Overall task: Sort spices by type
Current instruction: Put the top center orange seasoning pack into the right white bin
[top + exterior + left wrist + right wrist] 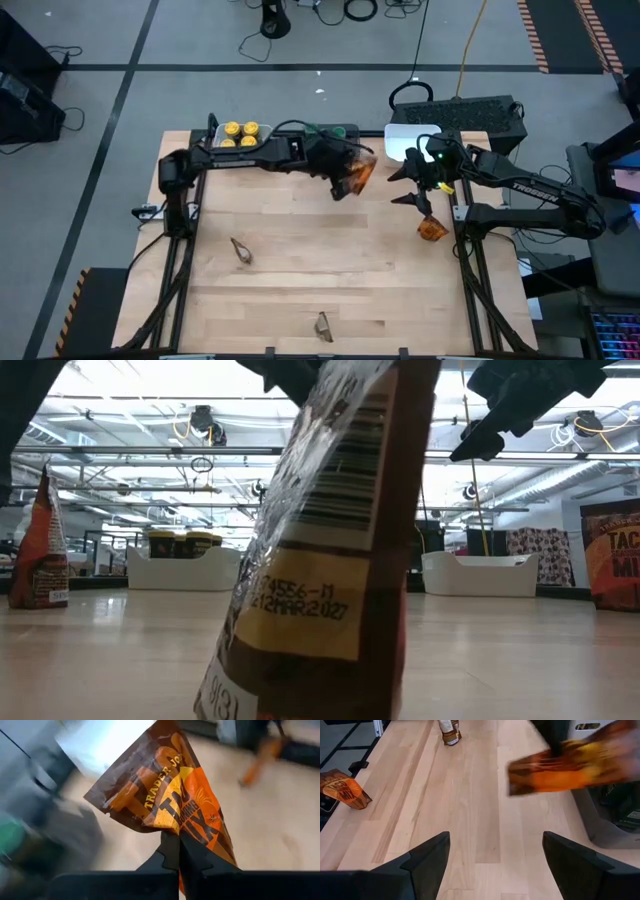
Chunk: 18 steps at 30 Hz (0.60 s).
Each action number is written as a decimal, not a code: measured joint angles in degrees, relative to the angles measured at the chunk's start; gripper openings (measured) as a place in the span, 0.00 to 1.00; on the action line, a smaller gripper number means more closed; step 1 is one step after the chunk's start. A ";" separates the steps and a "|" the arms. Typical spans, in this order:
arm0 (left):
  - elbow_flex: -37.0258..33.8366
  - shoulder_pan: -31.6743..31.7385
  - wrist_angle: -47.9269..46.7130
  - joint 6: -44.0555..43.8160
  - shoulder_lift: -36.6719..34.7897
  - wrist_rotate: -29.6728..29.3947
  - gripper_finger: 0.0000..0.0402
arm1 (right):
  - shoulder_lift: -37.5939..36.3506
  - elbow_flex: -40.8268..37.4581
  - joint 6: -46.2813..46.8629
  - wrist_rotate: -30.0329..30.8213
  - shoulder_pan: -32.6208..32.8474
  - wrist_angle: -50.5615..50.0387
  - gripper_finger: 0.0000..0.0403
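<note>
Two arms: both over the table's far side.
Left gripper: pinches an orange packet, lifted, likely for its bin.
Right gripper: wide, holding nothing, waiting.

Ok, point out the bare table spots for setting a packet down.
Bare wood lies between the two front packets and across the table middle. Crowded: the back edge, with the jar bin, white bin, the left gripper gripping a packet, right gripper open.

Even overhead lighting, soft shadows on the bench. Low view — ceiling glare at twelve o'clock. Motion blur smears the packet.
</note>
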 joint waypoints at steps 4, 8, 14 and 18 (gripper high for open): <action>0.07 -1.23 11.65 3.98 1.40 -7.79 0.00 | 0.00 0.00 -0.01 0.28 0.00 0.24 0.75; -0.02 -1.05 23.01 5.30 5.11 -11.22 0.00 | -0.04 -0.02 0.04 3.05 0.01 0.16 0.75; 0.00 0.72 34.71 5.31 11.69 -17.38 0.00 | -1.68 -0.04 0.43 10.40 0.00 -0.91 0.75; -0.13 2.17 44.46 3.13 17.14 -18.25 0.00 | -3.81 -0.04 0.53 10.69 0.00 -0.62 0.75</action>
